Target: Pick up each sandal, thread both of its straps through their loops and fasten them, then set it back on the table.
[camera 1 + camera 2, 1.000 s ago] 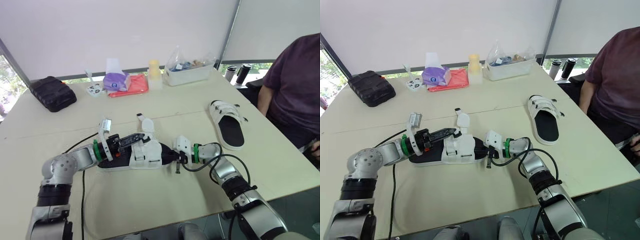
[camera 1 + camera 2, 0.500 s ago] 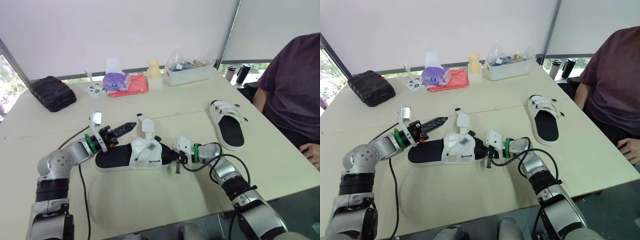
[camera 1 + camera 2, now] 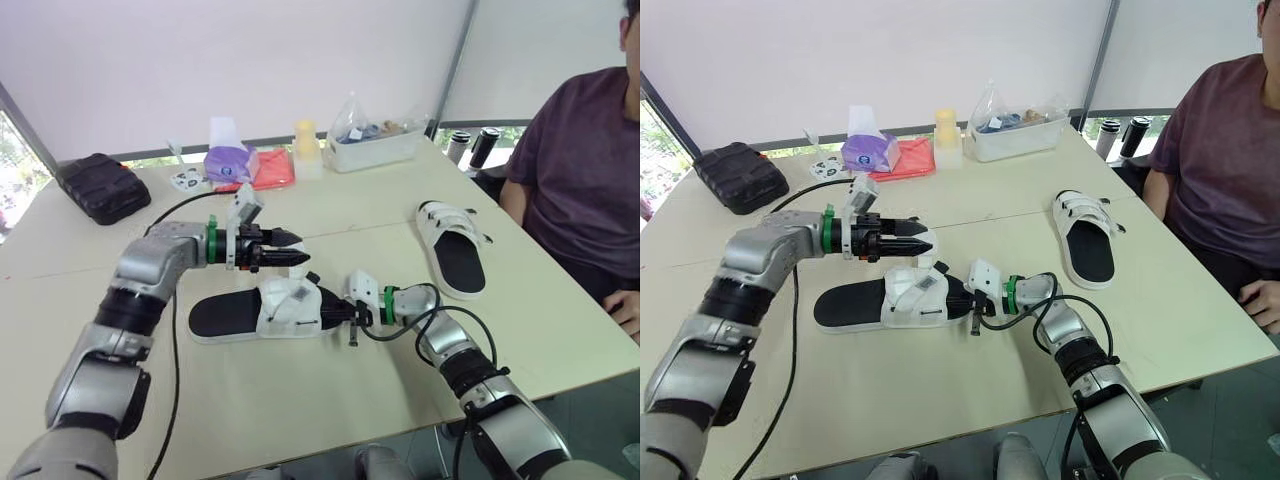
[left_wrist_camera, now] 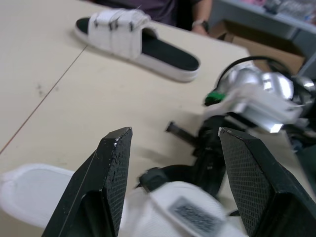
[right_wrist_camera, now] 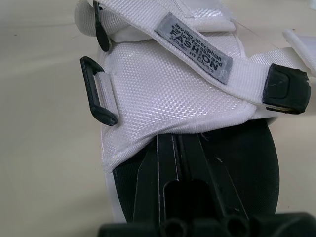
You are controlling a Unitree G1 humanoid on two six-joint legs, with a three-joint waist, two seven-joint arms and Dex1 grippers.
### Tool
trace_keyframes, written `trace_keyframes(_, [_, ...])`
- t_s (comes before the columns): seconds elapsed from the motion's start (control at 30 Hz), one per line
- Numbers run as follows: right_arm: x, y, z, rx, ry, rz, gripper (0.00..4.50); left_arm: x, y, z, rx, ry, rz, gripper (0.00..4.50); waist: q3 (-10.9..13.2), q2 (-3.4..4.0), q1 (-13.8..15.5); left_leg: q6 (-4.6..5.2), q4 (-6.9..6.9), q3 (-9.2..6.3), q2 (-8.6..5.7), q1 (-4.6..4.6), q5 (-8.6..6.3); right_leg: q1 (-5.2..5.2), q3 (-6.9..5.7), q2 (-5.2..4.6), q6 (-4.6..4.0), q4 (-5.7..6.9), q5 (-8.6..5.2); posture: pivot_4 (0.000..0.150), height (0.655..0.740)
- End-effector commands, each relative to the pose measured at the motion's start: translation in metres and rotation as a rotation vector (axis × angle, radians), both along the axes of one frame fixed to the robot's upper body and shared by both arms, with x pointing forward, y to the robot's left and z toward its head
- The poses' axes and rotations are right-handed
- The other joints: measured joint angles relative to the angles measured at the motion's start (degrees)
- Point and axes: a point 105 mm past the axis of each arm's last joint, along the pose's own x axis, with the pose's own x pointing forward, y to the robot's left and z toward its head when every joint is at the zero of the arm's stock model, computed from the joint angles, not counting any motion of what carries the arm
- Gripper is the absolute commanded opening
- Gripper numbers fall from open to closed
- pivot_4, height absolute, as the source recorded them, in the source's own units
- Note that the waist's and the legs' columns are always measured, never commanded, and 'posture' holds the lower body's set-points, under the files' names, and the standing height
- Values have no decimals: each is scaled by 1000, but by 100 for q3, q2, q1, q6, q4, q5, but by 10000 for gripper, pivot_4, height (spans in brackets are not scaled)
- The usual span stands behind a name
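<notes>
Left end effector [image 3: 298, 258] above unfastened sandal [image 3: 225, 315]

Lit brightly and evenly by diffuse daylight through white roller blinds [image 3: 250, 60] behind the table [image 3: 300, 400]. Washed out at the window gap [image 3: 10, 160] on the far left. Soft, faint shadow under the near sandal [image 3: 288, 306]. Blurred in the left wrist view on that sandal's strap; crisp in the right wrist view on its woven label [image 5: 195, 47].
</notes>
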Motion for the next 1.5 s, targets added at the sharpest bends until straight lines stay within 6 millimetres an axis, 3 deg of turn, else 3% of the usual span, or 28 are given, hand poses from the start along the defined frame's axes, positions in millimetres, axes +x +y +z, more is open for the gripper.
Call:
trace_keyframes(0.03, [-20,-9,-60,-171,169,-15,0,4,-4,-5,25,39,-74,28867,0,-1,-13,0,0,2,1,-1,0,-2,1,6,0,-1,0,1500,7400])
trace_keyframes(0.43, [-19,-10,-59,-161,167,-35,0,17,-16,-29,138,35,-112,28867,1,-2,-53,2,0,-1,14,-10,-1,-14,0,17,-3,0,2,1500,7400])
trace_keyframes(0.67, [-18,-9,-58,-160,165,-37,0,12,-16,-33,155,74,-156,28867,1,-2,-58,2,0,-1,15,-9,-1,-14,-1,17,-2,2,2,1500,7400])
trace_keyframes(0.77, [-18,-9,-58,-158,163,-38,0,13,-15,-30,126,83,-143,20784,1,-2,-61,2,0,-1,15,-9,-1,-14,-1,17,-2,3,2,1500,7400])
trace_keyframes(0.9, [-17,-8,-58,-157,161,-40,0,14,-14,-27,110,84,-139,2131,1,-2,-64,2,0,-2,15,-9,-1,-14,-1,18,-2,4,2,1500,7400])
trace_keyframes(0.93, [-17,-8,-58,-157,161,-40,0,14,-14,-27,110,84,-140,638,1,-2,-67,2,1,-2,15,-9,-1,-14,-1,18,-2,4,2,1500,7400])
trace_keyframes(1.3, [-16,-8,-58,-160,162,-38,0,21,-9,-4,23,57,-81,638,1,-2,-78,2,1,-3,15,-10,-1,-15,-2,18,-3,6,2,1500,7400])
trace_keyframes(1.4, [-16,-8,-59,-162,163,-37,0,19,-7,-11,61,78,-91,8567,1,-2,-82,2,1,-3,15,-9,-1,-15,-2,18,-2,7,2,1500,7400])
trace_keyframes(1.5, [-16,-7,-59,-161,163,-37,0,17,-8,-13,72,94,-110,23352,1,-2,-90,2,1,-4,15,-9,-1,-15,-2,18,-3,8,2,1500,7400])
